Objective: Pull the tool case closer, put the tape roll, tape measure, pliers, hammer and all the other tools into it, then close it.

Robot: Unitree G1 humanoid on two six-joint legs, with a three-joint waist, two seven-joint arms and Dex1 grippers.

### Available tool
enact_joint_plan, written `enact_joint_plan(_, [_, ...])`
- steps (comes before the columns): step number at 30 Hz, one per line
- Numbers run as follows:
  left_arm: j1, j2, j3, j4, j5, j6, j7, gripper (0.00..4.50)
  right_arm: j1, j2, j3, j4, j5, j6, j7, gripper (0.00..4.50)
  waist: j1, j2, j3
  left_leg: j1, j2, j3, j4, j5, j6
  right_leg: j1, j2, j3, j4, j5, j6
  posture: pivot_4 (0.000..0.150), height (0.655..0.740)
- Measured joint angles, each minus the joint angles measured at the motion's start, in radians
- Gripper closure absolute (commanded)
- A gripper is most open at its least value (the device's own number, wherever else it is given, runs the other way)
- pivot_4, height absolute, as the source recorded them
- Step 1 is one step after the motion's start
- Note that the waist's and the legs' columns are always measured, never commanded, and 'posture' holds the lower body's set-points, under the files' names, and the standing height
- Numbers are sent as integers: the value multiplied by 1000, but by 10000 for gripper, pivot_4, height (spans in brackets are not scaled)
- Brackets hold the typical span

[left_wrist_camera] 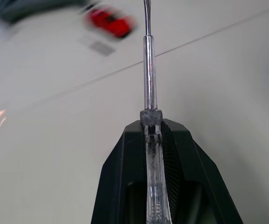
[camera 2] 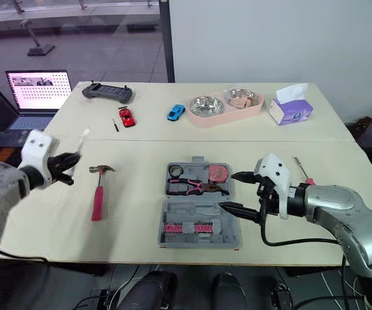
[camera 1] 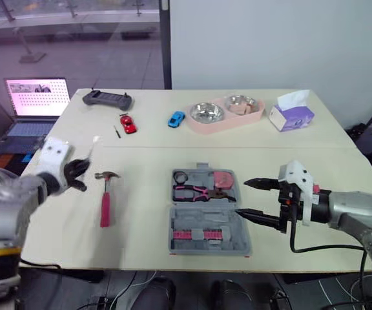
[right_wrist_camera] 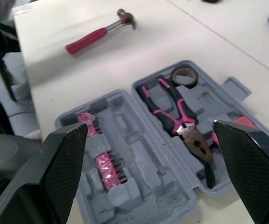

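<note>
- Left end effector point(camera 2: 68, 166): clenched on one screwdriver point(left_wrist_camera: 148, 70), gripped at its clear handle with the metal shaft projecting past the fingertips. It is held above the left part of the worktop point(camera 1: 144, 161).
- Right end effector point(camera 1: 243, 198): released, fingers spread wide and holding nothing. Its tips are just beside the right edge of the tool case point(camera 1: 202, 216).
- Tool case: one, grey, lying open and flat near the front edge of the worktop, between the two end effectors.
- Case contents, far half: one tape roll point(right_wrist_camera: 184, 77), one pair of pliers point(right_wrist_camera: 176, 116) with pink-and-black handles, one red tape measure point(camera 1: 223, 179).
- Case contents, near half: two pink bit strips point(right_wrist_camera: 107, 169).
- Hammer point(camera 1: 106, 197): one, pink handle, lying on the worktop outside the case, to its left, near the left end effector.
- Far part of the worktop: two toy cars, one red point(camera 1: 128, 123) and one blue point(camera 1: 176, 119); one dark controller point(camera 1: 107, 99); one pink feeder point(camera 1: 225, 113) holding two metal bowls; one tissue box point(camera 1: 290, 115).
</note>
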Motion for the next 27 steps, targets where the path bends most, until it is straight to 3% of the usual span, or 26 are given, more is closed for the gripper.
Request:
enact_joint_plan(4, [-127, 42, -220, -1, -15, 51, -233, 44695, 39, 7, -20, -15, 2, 2, -38, 0, -14, -1, 2, -1, 0, 0, -1, 1, 3, -1, 1, 0, 0, 0, 1, 1500, 7400])
enact_joint_plan(11, [-372, 53, -513, -10, 19, 185, -468, 44695, 104, 33, -42, -50, 1, -8, -85, 0, -17, -1, 4, -1, 1, 1, -2, 0, 5, -2, 2, 0, 1, 0, 2, 1500, 7400])
enact_joint_plan(19, [-611, -98, -825, -27, 95, 343, -553, 44695, 155, 35, -54, -109, 2, -14, -98, 0, -14, -5, 6, -1, 0, 0, 2, 0, 6, 0, 2, 0, 1, -1, 3, 1500, 7400])
enact_joint_plan(27, [-709, -248, -997, 139, 237, 231, -562, 44695, 142, 35, -46, -111, 3, -13, -120, 0, -17, -5, 7, 0, 3, 0, 0, 0, 6, -1, 5, 0, 2, -1, 2, 1500, 7400])
